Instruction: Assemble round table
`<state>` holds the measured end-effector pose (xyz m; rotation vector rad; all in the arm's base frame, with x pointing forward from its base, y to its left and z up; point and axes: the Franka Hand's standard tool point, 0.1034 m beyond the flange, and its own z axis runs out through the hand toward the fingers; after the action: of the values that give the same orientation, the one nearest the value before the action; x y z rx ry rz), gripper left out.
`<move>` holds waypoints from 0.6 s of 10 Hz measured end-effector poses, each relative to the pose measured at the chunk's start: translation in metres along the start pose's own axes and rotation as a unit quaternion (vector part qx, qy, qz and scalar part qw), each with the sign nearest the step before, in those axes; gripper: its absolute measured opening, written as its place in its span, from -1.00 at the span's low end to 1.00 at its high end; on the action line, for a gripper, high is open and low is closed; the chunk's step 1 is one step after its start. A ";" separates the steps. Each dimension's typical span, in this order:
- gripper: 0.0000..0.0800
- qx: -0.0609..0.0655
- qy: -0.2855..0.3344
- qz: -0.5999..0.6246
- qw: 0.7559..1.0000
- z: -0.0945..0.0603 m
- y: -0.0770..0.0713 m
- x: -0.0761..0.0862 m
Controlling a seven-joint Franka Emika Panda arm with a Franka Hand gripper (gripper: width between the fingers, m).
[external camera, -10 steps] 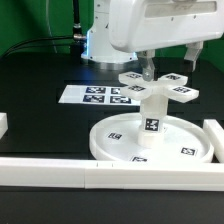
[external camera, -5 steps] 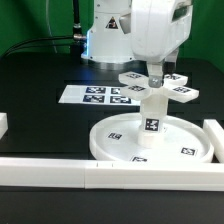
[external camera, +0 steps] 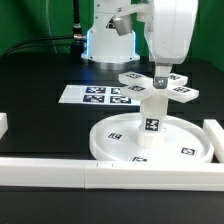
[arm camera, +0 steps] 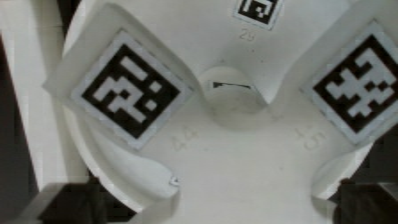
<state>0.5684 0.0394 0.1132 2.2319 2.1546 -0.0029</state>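
Observation:
The round table stands upside down. Its large rimmed disc [external camera: 105, 150] lies on the black table, and the short post [external camera: 152, 118] rises from the hub. The cross-shaped foot [external camera: 182, 90] sits on top of the post. My gripper [external camera: 160, 76] hangs straight over the middle of the foot, open, with its fingers reaching down around the centre. In the wrist view the foot [arm camera: 214, 120] fills the picture with its square markers. Both dark fingertips [arm camera: 71, 200] stand wide apart on either side of it. I cannot tell whether they touch it.
The marker board [external camera: 95, 95] lies flat behind the disc, toward the exterior view's left. A long white border bar [external camera: 60, 172] runs along the front edge. Another bar [external camera: 215, 135] stands at the exterior view's right. The robot's base [external camera: 105, 40] is at the back.
The hand has turned about its vertical axis and settled over the centre of the foot. The jaws stayed open. The table parts have not moved.

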 end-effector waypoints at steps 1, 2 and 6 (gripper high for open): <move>0.62 0.002 -0.004 -0.014 1.000 0.002 -0.002 0.000; 0.62 0.004 -0.004 -0.006 1.000 0.003 -0.005 0.001; 0.62 0.011 -0.004 -0.001 1.000 0.009 -0.010 0.002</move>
<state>0.5583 0.0412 0.1040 2.2372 2.1620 -0.0358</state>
